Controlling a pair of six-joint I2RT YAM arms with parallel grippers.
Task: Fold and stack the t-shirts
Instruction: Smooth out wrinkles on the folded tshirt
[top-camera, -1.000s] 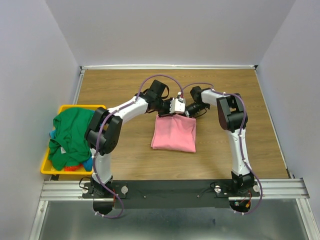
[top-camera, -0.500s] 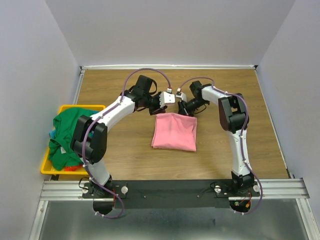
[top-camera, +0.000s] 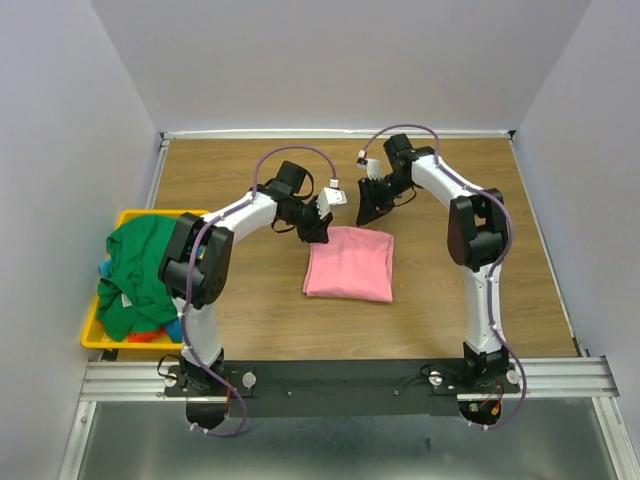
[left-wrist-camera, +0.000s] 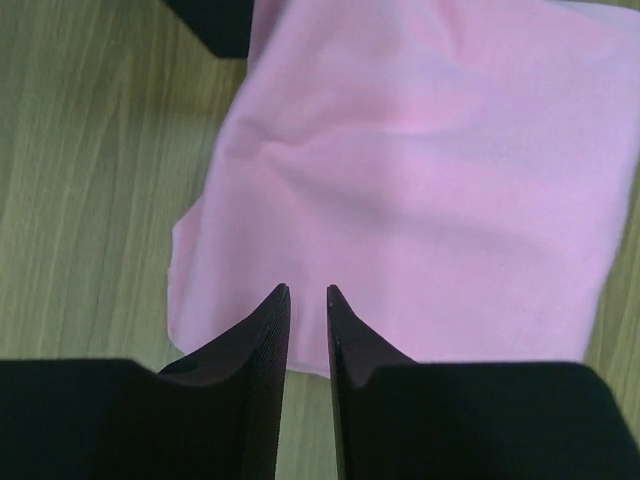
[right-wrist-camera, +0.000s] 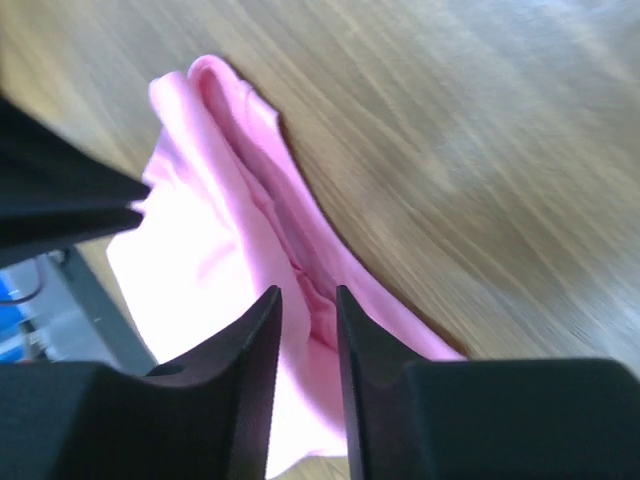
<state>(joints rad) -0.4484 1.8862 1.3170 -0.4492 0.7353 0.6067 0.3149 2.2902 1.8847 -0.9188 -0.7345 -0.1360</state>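
Note:
A pink t-shirt (top-camera: 350, 263) lies folded flat in the middle of the table. My left gripper (top-camera: 320, 230) hovers just above its far left corner, jaws a narrow gap apart and empty; in the left wrist view (left-wrist-camera: 305, 290) the pink t-shirt (left-wrist-camera: 420, 170) lies under the tips. My right gripper (top-camera: 368, 212) hangs above the far edge, jaws slightly apart and empty; in the right wrist view (right-wrist-camera: 308, 290) the t-shirt's bunched folded edge (right-wrist-camera: 250, 190) lies below. A green t-shirt (top-camera: 140, 270) is heaped in the bin, with bits of blue and orange under it.
A yellow plastic bin (top-camera: 92, 335) stands at the table's left edge. Bare wood (top-camera: 480, 280) lies right of the pink shirt and behind both grippers. White walls close the table on three sides.
A second ago only the right gripper was down at the pink shirt's far edge. That gripper has since lifted off it and the shirt lies flat; the right wrist has drawn back and up.

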